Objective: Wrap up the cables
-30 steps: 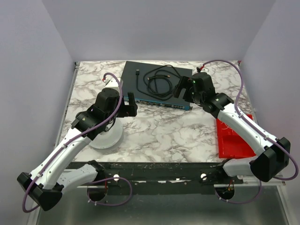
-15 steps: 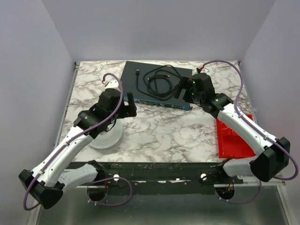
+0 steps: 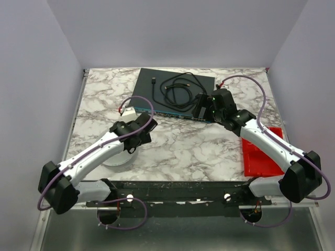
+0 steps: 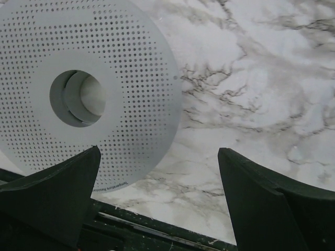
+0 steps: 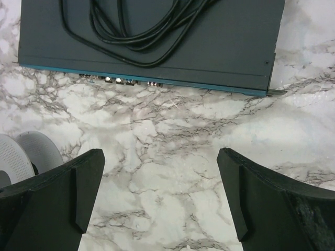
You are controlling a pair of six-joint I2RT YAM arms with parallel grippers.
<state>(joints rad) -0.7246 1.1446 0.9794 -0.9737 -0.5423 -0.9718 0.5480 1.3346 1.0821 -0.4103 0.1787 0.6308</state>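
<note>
Top view: spool (image 3: pixel 119 158) near-left on table (image 3: pixel 183 146), just under your left tool (image 3: pixel 137 135). Right tool (image 3: pixel 201 107) well apart, far-right.

Left wrist: left tool (image 4: pixel 157 151) spread wide, empty. Spool (image 4: pixel 89 89) lies flat, left of centre (hub axis vertical).

Right wrist: right tool (image 5: pixel 160 151) wide, empty. You can make out the black cable coiled on the dark box.

Light: even, diffuse illumination is supplied from overhead; the marble table (image 3: pixel 183 149) is rendered bright.
Shadows: soft, pale shadows are cast beneath both arms (deepest beside the spool (image 3: pixel 119 158)).
Left wrist: the spool's perforations are sharply resolved; the near fingers (image 4: pixel 47 201) are shown dark and slightly soft.
Right wrist: marble veining is crisp; the dark box (image 5: pixel 235 52) is adequately exposed, its surface detail visible.
</note>
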